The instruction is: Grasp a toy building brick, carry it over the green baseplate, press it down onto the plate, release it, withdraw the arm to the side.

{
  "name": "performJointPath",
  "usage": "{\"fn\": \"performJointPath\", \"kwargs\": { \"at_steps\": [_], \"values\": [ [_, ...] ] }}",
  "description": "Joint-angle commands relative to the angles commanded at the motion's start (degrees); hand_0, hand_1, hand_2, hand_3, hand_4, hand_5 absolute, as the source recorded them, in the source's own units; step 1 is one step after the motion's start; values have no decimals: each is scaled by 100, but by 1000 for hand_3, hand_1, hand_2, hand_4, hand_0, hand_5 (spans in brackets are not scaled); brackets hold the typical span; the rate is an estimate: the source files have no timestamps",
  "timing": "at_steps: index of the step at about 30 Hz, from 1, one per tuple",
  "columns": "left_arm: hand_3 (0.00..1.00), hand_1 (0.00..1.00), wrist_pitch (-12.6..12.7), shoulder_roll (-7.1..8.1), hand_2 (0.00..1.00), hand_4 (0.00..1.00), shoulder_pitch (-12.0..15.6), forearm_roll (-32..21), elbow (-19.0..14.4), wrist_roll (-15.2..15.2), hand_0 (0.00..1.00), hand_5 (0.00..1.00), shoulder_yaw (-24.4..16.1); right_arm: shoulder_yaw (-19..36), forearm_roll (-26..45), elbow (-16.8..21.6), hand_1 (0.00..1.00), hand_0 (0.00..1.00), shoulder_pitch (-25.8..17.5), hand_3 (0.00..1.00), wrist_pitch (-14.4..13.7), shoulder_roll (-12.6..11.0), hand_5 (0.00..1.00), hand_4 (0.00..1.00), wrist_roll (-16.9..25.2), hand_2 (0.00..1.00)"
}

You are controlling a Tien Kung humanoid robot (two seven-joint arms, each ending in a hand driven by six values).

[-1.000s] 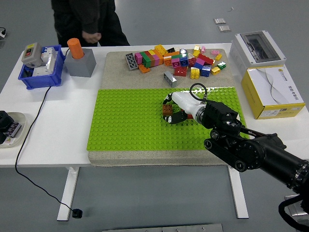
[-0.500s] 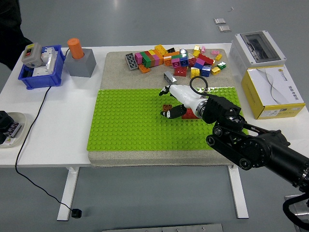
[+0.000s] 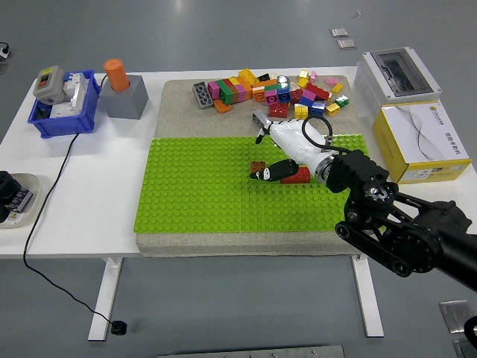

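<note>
The green baseplate [image 3: 201, 186] lies on a beige mat in the middle of the table. A small brown brick [image 3: 258, 165] sits on the plate, with a red brick [image 3: 297, 176] just to its right. My right hand [image 3: 263, 155], white with black fingertips, hovers over the plate just right of the brown brick. Its fingers [image 3: 260, 135] are spread, its thumb [image 3: 267, 174] lies in front of the brown brick, and it holds nothing. A pile of loose coloured bricks [image 3: 268, 89] lies on the mat behind the plate. My left arm is out of view.
A white electrical box [image 3: 402, 74] and a yellow carton [image 3: 421, 142] stand at the right. A grey block with an orange cylinder [image 3: 121, 93] and a blue bin [image 3: 63, 104] stand at the back left. A black device [image 3: 11, 195] rests at the left edge.
My right hand has let go of the brown brick and moved up. The person at the far left has left the view.
</note>
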Motion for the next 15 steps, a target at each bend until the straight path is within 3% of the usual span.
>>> {"fn": "performJointPath", "kwargs": {
  "at_steps": [15],
  "values": [
    [617,612,-1,-3,590,649,-8,-25,0,5,657,163,36,-202,207,-440,793,813,14,576,-26,186,586,878,114,832]
  ]
}}
